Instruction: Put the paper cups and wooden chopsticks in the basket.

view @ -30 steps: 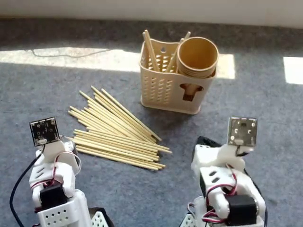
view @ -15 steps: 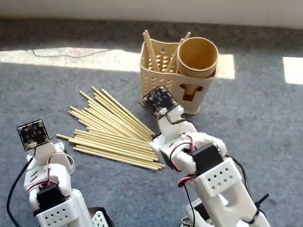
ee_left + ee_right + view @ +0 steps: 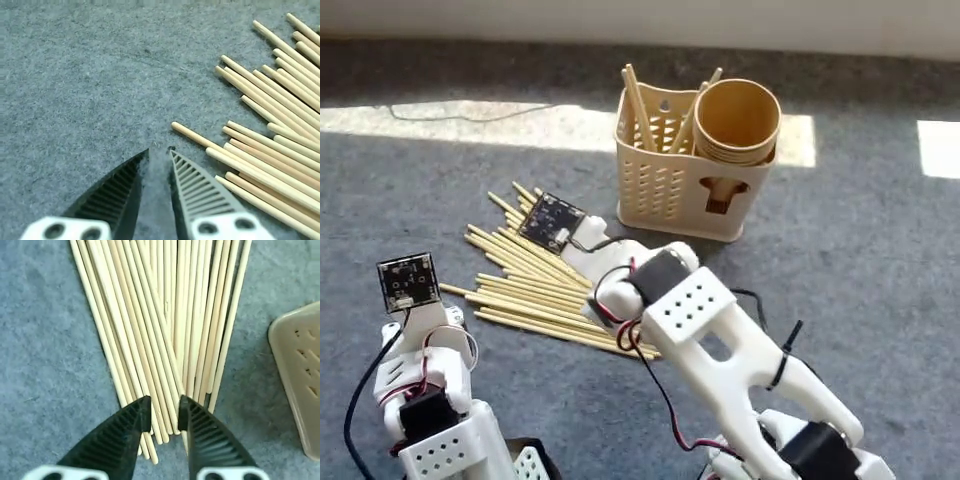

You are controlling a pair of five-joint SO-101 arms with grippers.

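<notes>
1. Basket (image 3: pixel 670 190): stands upright on the grey counter (image 3: pixel 880 260), toward 12 o'clock in the high view.
2. Paper cups (image 3: pixel 738 122): stacked in the basket's 3 o'clock compartment.
3. Wooden chopsticks (image 3: pixel 510 295): a loose pile lies flat on the counter at 7 o'clock from the basket. A few more lean in the basket's 9 o'clock compartment.
4. Right gripper (image 3: pixel 163 412): jaws slightly apart, tips over the pile's ends, nothing gripped.
5. Left gripper (image 3: pixel 159 152): jaws narrowly apart, empty, just beside the pile's 8 o'clock edge.

My left hand (image 3: pixel 159 150) and right hand (image 3: pixel 164 405) wear black ribbed, pointed fingers (image 3: pixel 120 185) on white screwed mounts (image 3: pixel 227 226). I'm white perforated shells (image 3: pixel 690 305), black motors (image 3: pixel 425 412), looped red-and-black wires (image 3: pixel 612 300) and square black wrist boards (image 3: pixel 408 280).
</notes>
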